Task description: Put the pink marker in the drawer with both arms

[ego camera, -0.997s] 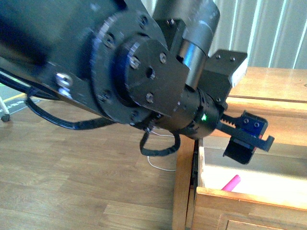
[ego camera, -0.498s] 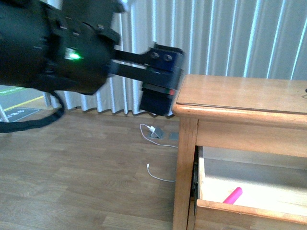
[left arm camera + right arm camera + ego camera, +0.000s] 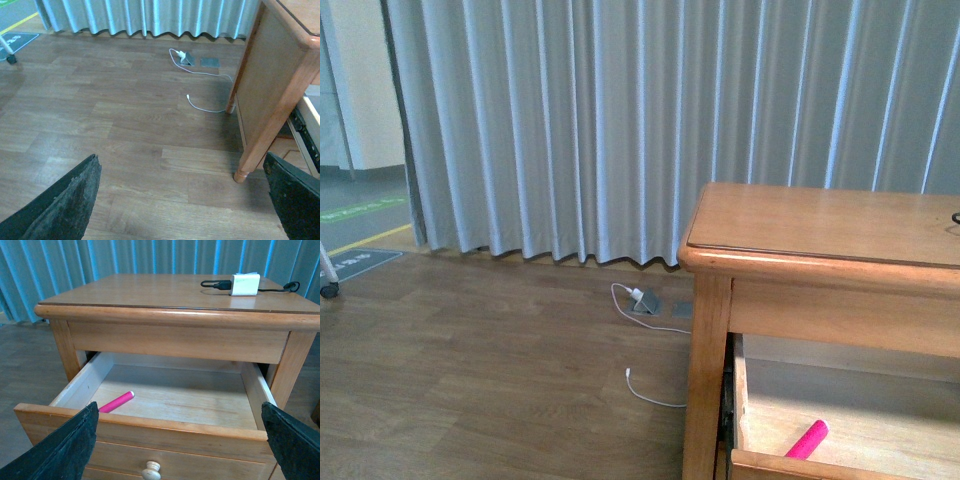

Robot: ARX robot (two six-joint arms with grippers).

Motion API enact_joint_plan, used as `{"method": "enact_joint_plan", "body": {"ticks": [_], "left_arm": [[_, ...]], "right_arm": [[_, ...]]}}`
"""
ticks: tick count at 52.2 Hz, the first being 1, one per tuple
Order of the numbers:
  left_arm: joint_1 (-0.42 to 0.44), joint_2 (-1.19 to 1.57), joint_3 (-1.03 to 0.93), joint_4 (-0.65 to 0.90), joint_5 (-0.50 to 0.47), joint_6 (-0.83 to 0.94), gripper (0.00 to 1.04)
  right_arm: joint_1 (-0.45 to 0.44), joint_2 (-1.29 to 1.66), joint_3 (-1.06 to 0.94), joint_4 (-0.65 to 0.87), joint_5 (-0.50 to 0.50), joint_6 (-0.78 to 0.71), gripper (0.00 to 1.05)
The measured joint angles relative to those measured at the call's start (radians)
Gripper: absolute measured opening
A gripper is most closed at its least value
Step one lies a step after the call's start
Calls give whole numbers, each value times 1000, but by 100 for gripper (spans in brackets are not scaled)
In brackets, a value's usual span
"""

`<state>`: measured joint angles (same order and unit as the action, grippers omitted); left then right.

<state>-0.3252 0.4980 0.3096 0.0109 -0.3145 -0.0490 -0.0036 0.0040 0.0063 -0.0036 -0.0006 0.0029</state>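
Glossy wooden drawer (image 3: 150,427), smooth plastic pink marker (image 3: 116,402)

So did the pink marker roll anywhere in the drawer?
No. The pink marker lies in the same spot as before, near the left end of the drawer, poking up behind its front board.

- Front view looks level across the floor (image 3: 470,380) toward the curtain (image 3: 570,130); the table (image 3: 820,225) and open drawer (image 3: 760,465) sit at its right edge.
- Left wrist view looks down beside the table, sharing the white cable (image 3: 200,106) with the front view.
- Right wrist view faces the table's front from close by, looking down into the drawer, and shares the pink marker (image 3: 116,402) with the front view.
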Motion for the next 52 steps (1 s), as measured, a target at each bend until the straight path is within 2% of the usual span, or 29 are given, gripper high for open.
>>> {"method": "enact_joint_plan", "body": {"ticks": [6,23,26,30,34,39,41,44,48,52], "left_arm": [[32,-99,-56,-31,-10,-45,99],[35,-106,-60,-26,-6,-61,98],[53,-127,-95,63,45,-29,90],[97,-174,-152,146,98,11,73],[150,-212,-185,147,143,28,52],[182,-243,-209,143,181,34,34],[217,-258,-216,135,235,37,26],[277,-273,-225,128,296,41,17],[318,-293,-236,123,301,39,4],[321,-343,-241,66,312,42,4]], "right_arm": [[0,0,0,0,0,0,96],[0,0,0,0,0,0,96],[0,0,0,0,0,0,96],[0,0,0,0,0,0,96],[0,0,0,0,0,0,96],[0,0,0,0,0,0,96],[0,0,0,0,0,0,96],[0,0,0,0,0,0,96],[0,0,0,0,0,0,96],[0,0,0,0,0,0,96]]}}
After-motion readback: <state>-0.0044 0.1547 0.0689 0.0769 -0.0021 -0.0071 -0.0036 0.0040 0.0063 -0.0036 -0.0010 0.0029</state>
